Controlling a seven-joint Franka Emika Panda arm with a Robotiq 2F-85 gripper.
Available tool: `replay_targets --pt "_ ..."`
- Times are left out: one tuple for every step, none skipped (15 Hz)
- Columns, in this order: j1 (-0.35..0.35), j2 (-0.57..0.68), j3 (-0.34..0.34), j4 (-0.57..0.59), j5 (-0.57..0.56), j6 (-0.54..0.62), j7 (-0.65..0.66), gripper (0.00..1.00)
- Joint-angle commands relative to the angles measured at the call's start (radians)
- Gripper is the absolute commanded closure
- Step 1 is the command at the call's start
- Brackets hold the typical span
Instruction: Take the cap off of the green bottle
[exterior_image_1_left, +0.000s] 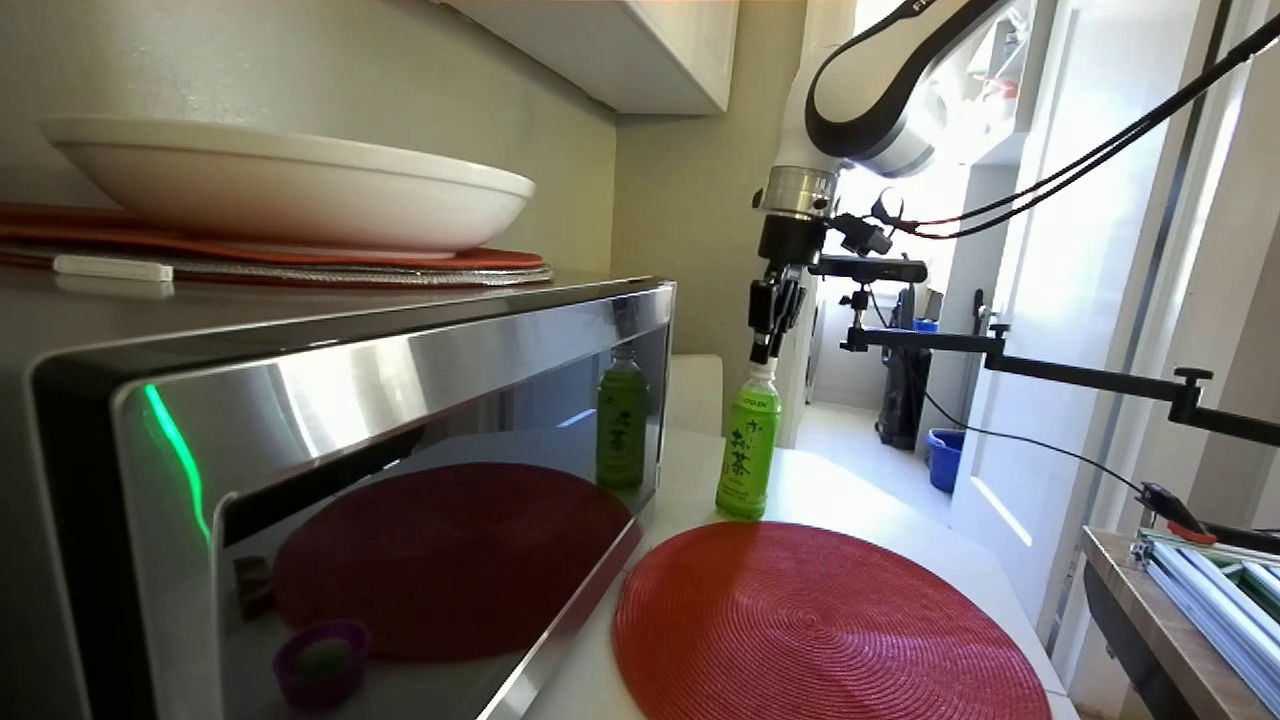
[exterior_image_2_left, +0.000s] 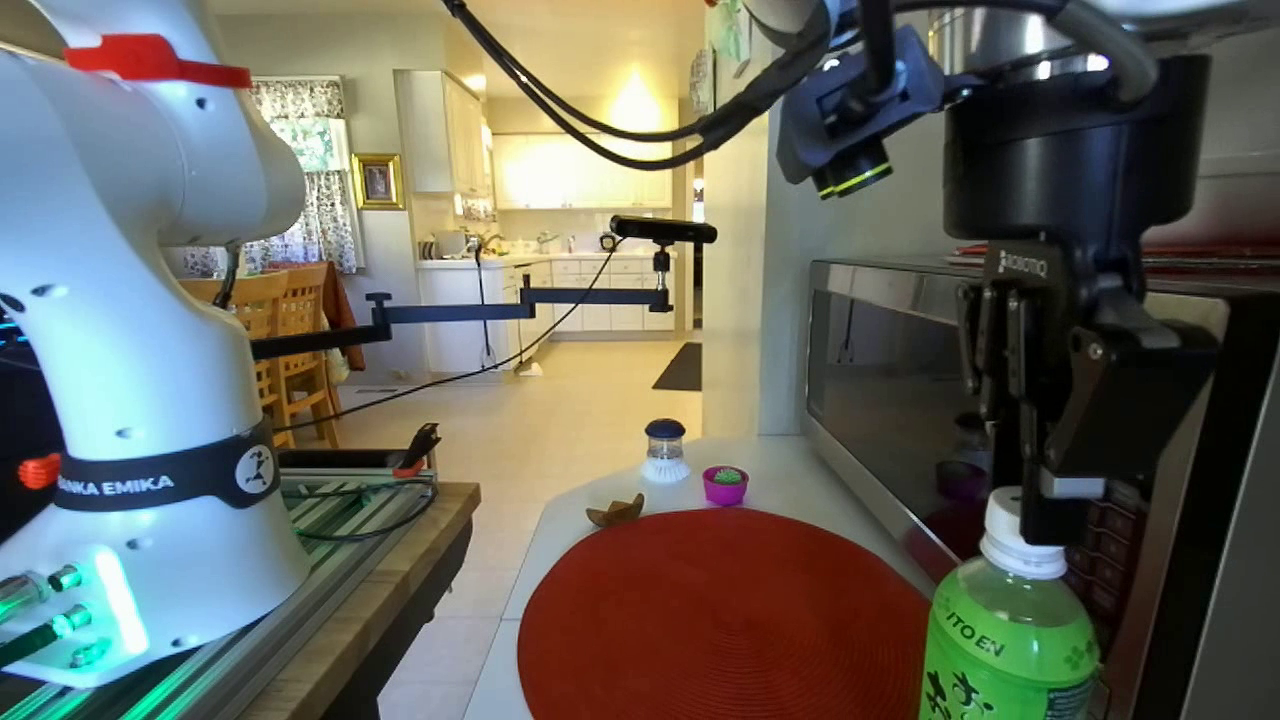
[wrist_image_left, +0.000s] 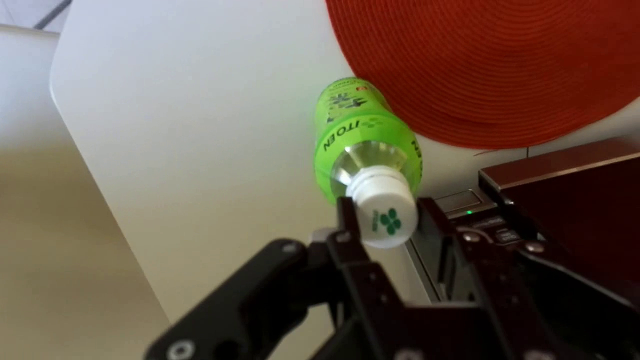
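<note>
Round white plastic screw cap (wrist_image_left: 387, 222): seated on the neck of the tall green-labelled plastic bottle (exterior_image_1_left: 750, 450); we see it on, not yet taken off.
Black two-finger gripper (wrist_image_left: 386, 212): in the wrist view, its fingers (wrist_image_left: 347, 220) lie flush on both sides of the cap, so we read it as clamped there; how hard it squeezes we cannot tell.
Smooth white tabletop (wrist_image_left: 200, 100): carries the bottle, roughly upright, just beside the round red woven placemat (exterior_image_1_left: 820, 620) and near the silver-framed, dark-glass microwave (exterior_image_1_left: 400, 440).
Cap handling: we expect it light and stiff, but smooth enough for the fingers to skid once a twist starts.
Bottle handling: its walls are probably thin and would dent under a squeeze; the green label (exterior_image_2_left: 1000, 640) hides how much is inside, so we cannot judge the weight. With nothing in view bracing the body, we think it could spin with the cap.
Place to hold: we would keep to the cap's side wall, centred, clear of the white ring (exterior_image_2_left: 1025, 562) below it, and turn in short arcs, lifting only once the thread is free.
</note>
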Motion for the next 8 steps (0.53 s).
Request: replay_targets --pt "-0.023 -0.024 0.019 -0.025 0.102 -0.002 -0.256 0.91" --pt "-0.027 -0.023 0.02 -0.024 0.121 -0.007 -0.321 0.91" --pt "-0.031 -0.021 0.024 -0.02 0.147 -0.015 -0.388 0.91" --pt "-0.035 -0.018 0.025 -0.017 0.164 -0.023 -0.448 0.91" --pt "-0.034 -0.018 0.024 -0.019 0.16 -0.017 -0.485 0.91" --pt "-0.033 -0.018 0.022 -0.021 0.157 -0.012 -0.518 0.91" --pt "-0.029 -0.021 0.019 -0.03 0.135 0.01 -0.527 0.91" --pt "-0.028 -0.023 0.017 -0.032 0.125 0.012 -0.543 0.91"
